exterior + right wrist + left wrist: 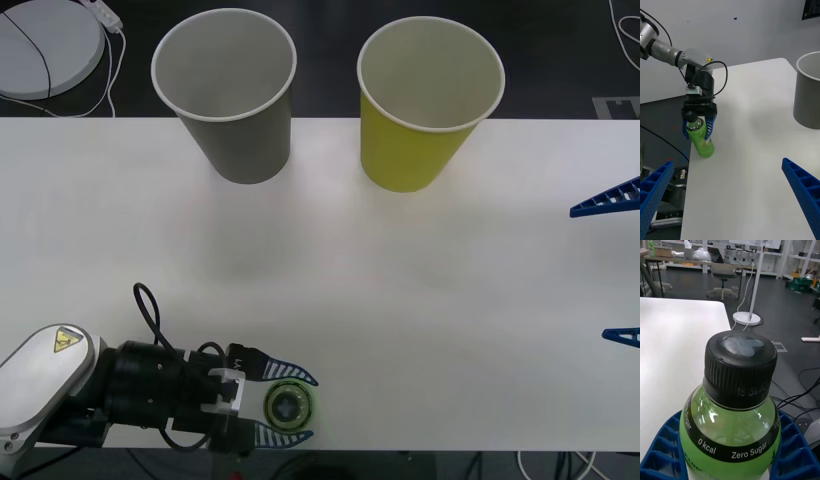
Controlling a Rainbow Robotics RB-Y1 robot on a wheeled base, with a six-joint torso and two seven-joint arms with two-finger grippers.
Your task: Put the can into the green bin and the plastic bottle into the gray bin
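The plastic bottle (290, 404), bright green with a black cap, stands at the table's front edge on the left. My left gripper (308, 407) is shut on the bottle, its blue fingers (662, 450) hugging both sides below the cap (739, 363). The right wrist view shows the bottle (702, 140) standing upright in the left gripper (698, 129). The gray bin (237, 95) stands at the back left and the green bin (425, 100) to its right, both upright and empty. My right gripper (592, 272) hangs open at the table's right side. The can is out of view.
The white table (400, 300) is bare between the bottle and the two cups. A round white disc (45, 45) with a cable lies on the floor beyond the table's back left corner. The gray bin (808, 93) stands far from the bottle.
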